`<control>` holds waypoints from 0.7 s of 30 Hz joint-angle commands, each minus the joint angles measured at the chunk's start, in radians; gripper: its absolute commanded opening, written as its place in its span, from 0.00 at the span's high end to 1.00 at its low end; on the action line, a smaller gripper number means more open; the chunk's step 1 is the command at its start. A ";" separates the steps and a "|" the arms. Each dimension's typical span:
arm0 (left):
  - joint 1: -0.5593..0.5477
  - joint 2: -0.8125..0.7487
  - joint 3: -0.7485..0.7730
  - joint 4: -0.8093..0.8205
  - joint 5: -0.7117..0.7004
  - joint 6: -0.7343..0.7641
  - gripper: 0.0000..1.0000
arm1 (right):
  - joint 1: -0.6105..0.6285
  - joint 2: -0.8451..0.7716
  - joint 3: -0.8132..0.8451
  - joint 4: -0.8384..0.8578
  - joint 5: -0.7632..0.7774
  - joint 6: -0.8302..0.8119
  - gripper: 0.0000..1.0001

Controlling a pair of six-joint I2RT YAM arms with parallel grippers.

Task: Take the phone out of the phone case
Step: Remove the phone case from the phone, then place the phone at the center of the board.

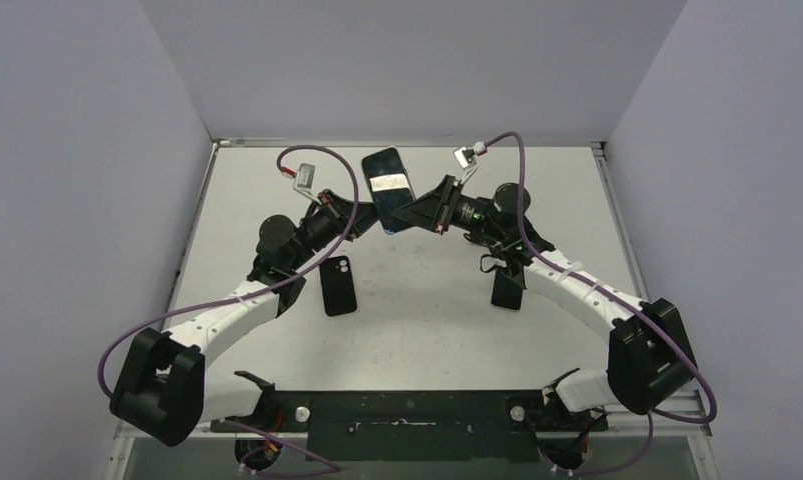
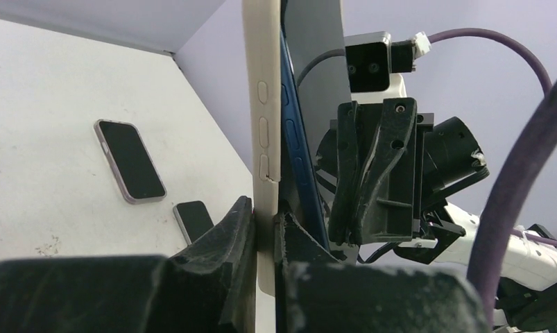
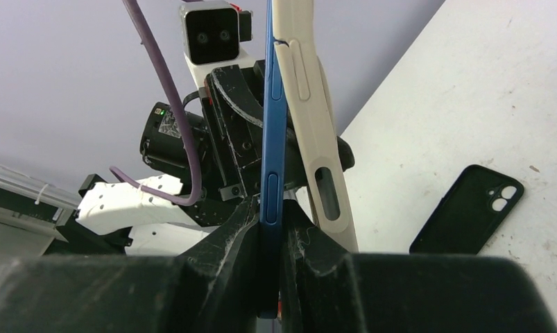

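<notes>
Lavender-grey walls around a white table (image 1: 427,320). Both arms meet in the air at the far end, well above the table.

The left end effector (image 2: 265,232) is closed down to a narrow slot and pinches the side wall of the cream phone case (image 2: 261,104). The right end effector (image 3: 270,222) is just as nearly closed and clamps the edge of the blue phone (image 3: 272,139).

Between the two end effectors, phone and case lie tilted, face up, the phone above the case. Close to the fingers they have split apart into a clear wedge. Away from the fingers they run together and touch.

Progress call: the extraction is partly done. The near end looks popped out and the far end looks seated in the case. What's left is pulling the two apart fully, then setting them down.

Clutter, not task items: a black case (image 3: 469,208) on the table below and beside the left end effector, and a dark-screened spare phone (image 2: 130,161) on the table off to the right end effector's side.
</notes>
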 commanded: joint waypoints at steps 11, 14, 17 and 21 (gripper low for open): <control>0.052 0.028 0.097 -0.129 -0.232 0.051 1.00 | 0.011 -0.156 -0.066 -0.338 -0.118 -0.265 1.00; 0.058 0.025 0.068 -0.160 -0.261 0.054 1.00 | 0.010 -0.170 -0.083 -0.361 -0.125 -0.288 1.00; 0.064 0.026 0.038 -0.167 -0.277 0.050 1.00 | 0.010 -0.166 -0.097 -0.366 -0.146 -0.292 1.00; 0.069 0.030 0.046 -0.238 -0.256 0.077 1.00 | -0.012 -0.190 -0.120 -0.456 -0.052 -0.333 1.00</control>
